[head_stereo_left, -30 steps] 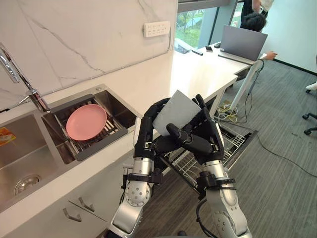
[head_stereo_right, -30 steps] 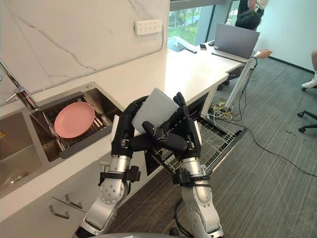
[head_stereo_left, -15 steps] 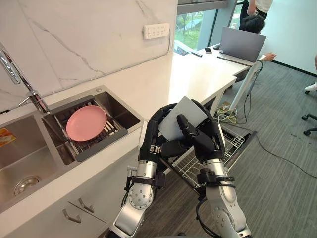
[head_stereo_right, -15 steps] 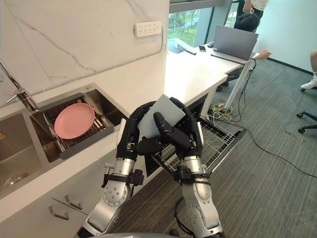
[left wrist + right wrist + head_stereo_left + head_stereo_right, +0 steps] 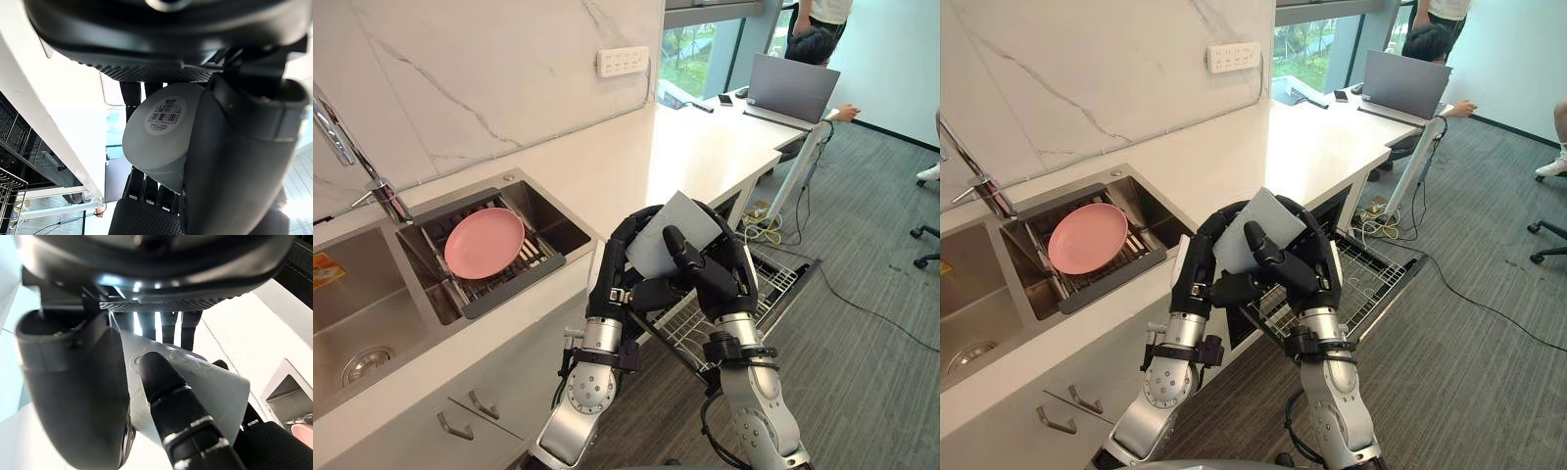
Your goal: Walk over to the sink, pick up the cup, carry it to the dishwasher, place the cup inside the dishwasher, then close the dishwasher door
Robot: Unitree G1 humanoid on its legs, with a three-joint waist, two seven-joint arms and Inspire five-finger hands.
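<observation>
1. The grey cup [image 5: 675, 213] is up in the air, held between both hands. It is just past the front edge of the bench [image 5: 705, 147].
2. The left hand [image 5: 612, 264] has its fingers bent round one side of the cup.
3. The right hand [image 5: 726, 276] has its fingers bent round the other side. Its thumb lies across the front of the cup.
4. The cup's round bottom has a white sticker on it.
5. The pulled-out dishwasher rack [image 5: 775, 277] is below the hands.
6. A pink plate [image 5: 483, 242] lies on a drain rack [image 5: 536, 257] in the sink [image 5: 372, 318]. The sink is at the left end of the bench, well apart from the cup.
7. The tap [image 5: 342, 145] stands at the sink's back edge.
</observation>
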